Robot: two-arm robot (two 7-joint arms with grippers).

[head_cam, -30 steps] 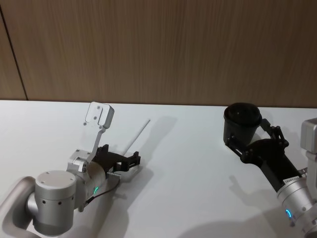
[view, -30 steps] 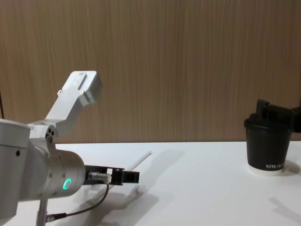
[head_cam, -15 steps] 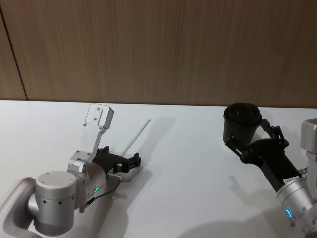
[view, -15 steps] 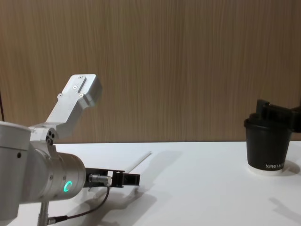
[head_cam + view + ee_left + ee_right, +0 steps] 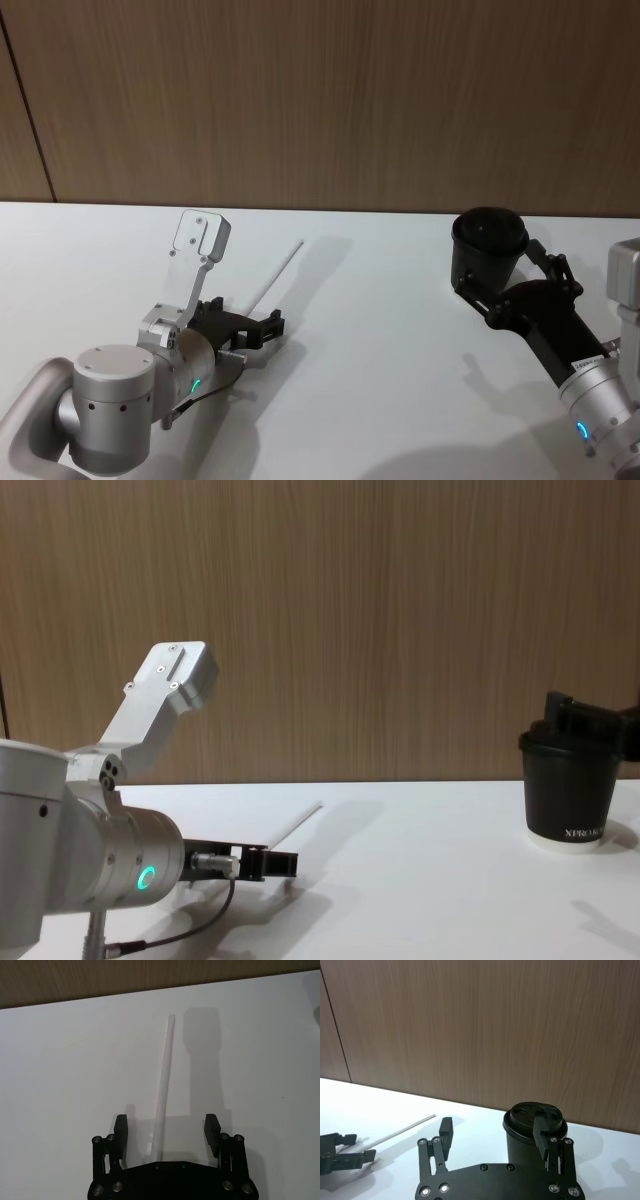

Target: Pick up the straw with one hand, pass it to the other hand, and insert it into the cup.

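Wood panelling backs a white desk (image 5: 400,380). Head view: left pincer (image 5: 268,335) low over a long thin white straw (image 5: 278,272). Left wrist view: fingers spread astride its near end; pickup is in hand, closing comes next. Right wrist view: right pincer (image 5: 492,1122), spread, flanks a small black lidded paper cup (image 5: 522,1142), perhaps touching. Chest view: no obstacle between them.

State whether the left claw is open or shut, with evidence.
Open. The left claw's fingers stand wide apart, with the white straw lying on the table between them, touching neither.
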